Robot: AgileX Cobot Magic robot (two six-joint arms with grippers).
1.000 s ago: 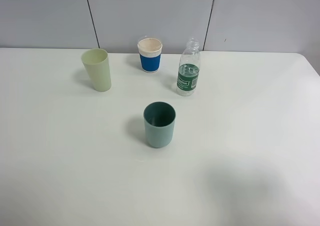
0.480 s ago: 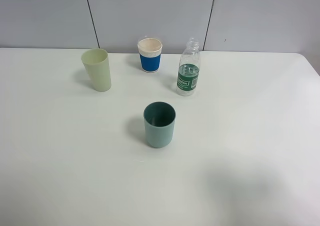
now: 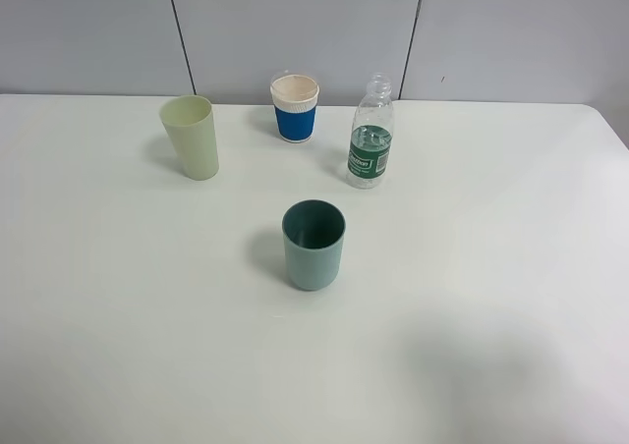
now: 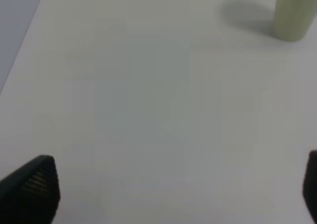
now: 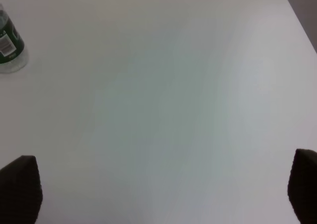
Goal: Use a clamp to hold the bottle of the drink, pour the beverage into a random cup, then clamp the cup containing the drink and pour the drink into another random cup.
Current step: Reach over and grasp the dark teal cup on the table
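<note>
A clear plastic bottle (image 3: 371,138) with a green label stands uncapped at the back of the white table (image 3: 511,228). A blue cup with a white rim (image 3: 295,108) stands to its left. A pale green cup (image 3: 191,136) stands further left. A teal cup (image 3: 314,244) stands at the table's middle. No arm shows in the exterior high view. My left gripper (image 4: 173,189) is open over bare table, with the pale green cup's base (image 4: 292,13) ahead. My right gripper (image 5: 163,192) is open, with the bottle's base (image 5: 10,48) ahead at the edge of its view.
A grey panelled wall (image 3: 314,31) runs behind the table. The table's right edge (image 3: 614,135) shows at the far right.
</note>
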